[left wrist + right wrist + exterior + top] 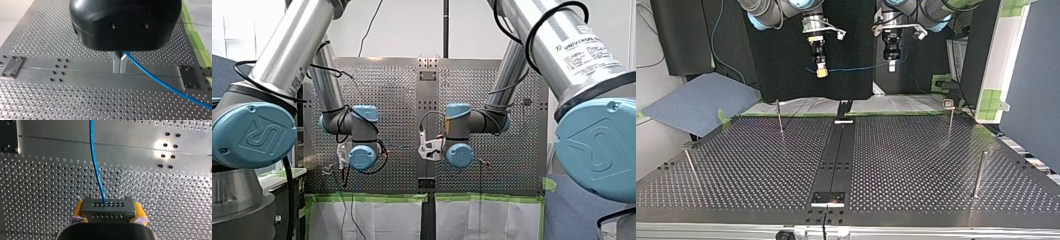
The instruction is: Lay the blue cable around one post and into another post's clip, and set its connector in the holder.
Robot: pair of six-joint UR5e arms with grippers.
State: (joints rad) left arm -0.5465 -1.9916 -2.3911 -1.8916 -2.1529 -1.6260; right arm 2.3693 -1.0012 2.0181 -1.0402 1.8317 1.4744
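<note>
High above the far edge of the perforated table [916,150], the thin blue cable [856,67] hangs stretched between my two grippers. My right gripper [821,73], at the top view's left, is shut on the cable's dark grey connector [107,209], with its yellow pads [78,208] on either side. The cable [96,165] leaves the connector's face and runs off ahead. My left gripper [891,66], at the top view's right, has its metal fingers [116,63] shut on the blue cable [160,81], which trails away to one side over the table.
Thin posts stand on the table: one [780,120] at far left, one with a small clip head [949,104] at far right, a thicker one [979,172] near right, a leaning one [690,162] near left. A black centre strip [838,155] carries small plates [828,198].
</note>
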